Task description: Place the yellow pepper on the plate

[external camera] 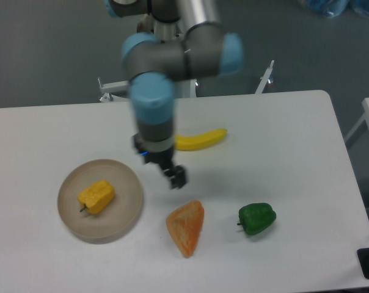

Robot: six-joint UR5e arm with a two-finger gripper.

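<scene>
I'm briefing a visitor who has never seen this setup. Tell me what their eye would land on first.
The grey and blue arm dominates the upper middle, its gripper hanging empty above the white table; its jaws are too blurred to read. At left, the yellow pepper lies on the plate. A banana, an orange wedge and a green pepper are spread to the right.

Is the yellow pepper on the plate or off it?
On it. The yellow pepper lies inside the rim of the plate, with the claw away from it.

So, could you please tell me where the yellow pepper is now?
The yellow pepper lies on the plate at the table's left side, left of the orange wedge.
</scene>
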